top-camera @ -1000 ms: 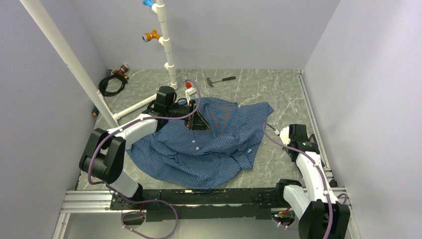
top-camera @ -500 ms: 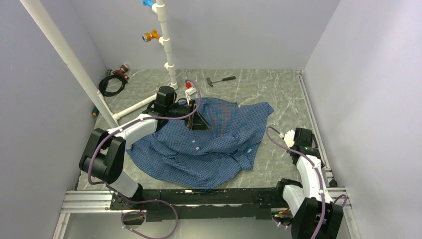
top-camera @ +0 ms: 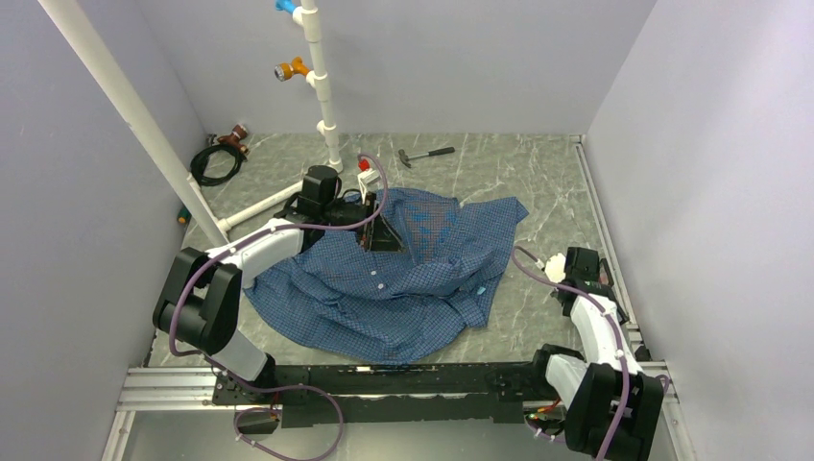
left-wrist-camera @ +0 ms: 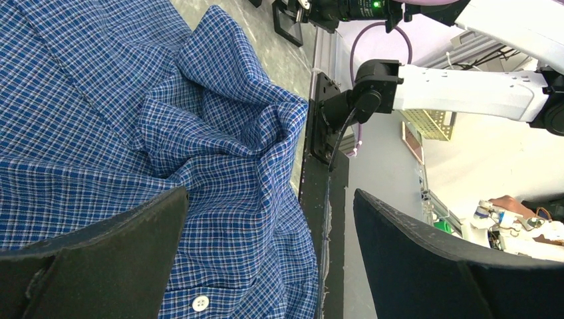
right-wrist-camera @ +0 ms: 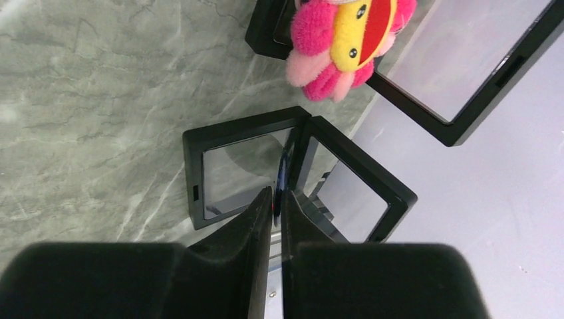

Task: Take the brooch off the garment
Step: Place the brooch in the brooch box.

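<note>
The blue checked shirt lies crumpled in the middle of the table and fills the left half of the left wrist view. My left gripper hovers over its upper part, jaws wide open with nothing between them. My right gripper is off the shirt by the table's right edge. Its jaws are shut over the hinge of an open black frame case. A fluffy pink flower-like brooch with a yellow and red centre lies ahead of it, off the shirt, against another black case.
A hammer, a white pipe stand and a coiled black cable are at the back. A slanted white pipe crosses the left side. The right wall is close to my right gripper. A black rail runs along the near edge.
My right arm has shifted a little toward the table's right edge, and its elbow has drawn back. The left arm and the shirt have not moved.
</note>
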Tool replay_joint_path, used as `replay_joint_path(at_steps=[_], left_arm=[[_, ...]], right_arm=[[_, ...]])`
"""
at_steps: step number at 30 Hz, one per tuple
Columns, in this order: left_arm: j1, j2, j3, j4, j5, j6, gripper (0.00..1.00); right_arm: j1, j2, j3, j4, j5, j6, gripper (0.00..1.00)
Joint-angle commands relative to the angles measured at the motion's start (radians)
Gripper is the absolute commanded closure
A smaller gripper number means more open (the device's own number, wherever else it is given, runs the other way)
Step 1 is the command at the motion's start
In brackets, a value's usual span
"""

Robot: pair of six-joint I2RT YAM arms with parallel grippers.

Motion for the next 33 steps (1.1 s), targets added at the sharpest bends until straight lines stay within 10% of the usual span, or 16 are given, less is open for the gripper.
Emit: replay_joint_path(at_steps=[1, 14, 33], left_arm=[[-0.002, -0.019, 0.04, -0.005, -0.001, 0.029, 0.01], [-0.002, 0.003, 0.061, -0.04, -0.017, 0.045, 0.01], [-0.005, 0.037, 0.177, -0.403, -0.185, 0.358, 0.0]], right_arm=[[-0.005, 0.012, 0.028, -0.02, -0.042, 0.016, 0.85], [-0.002, 0.044, 0.064, -0.077, -0.13, 0.042, 0.53], [0.046, 0.107, 0.352, -0.164, -0.45, 0.204, 0.42]])
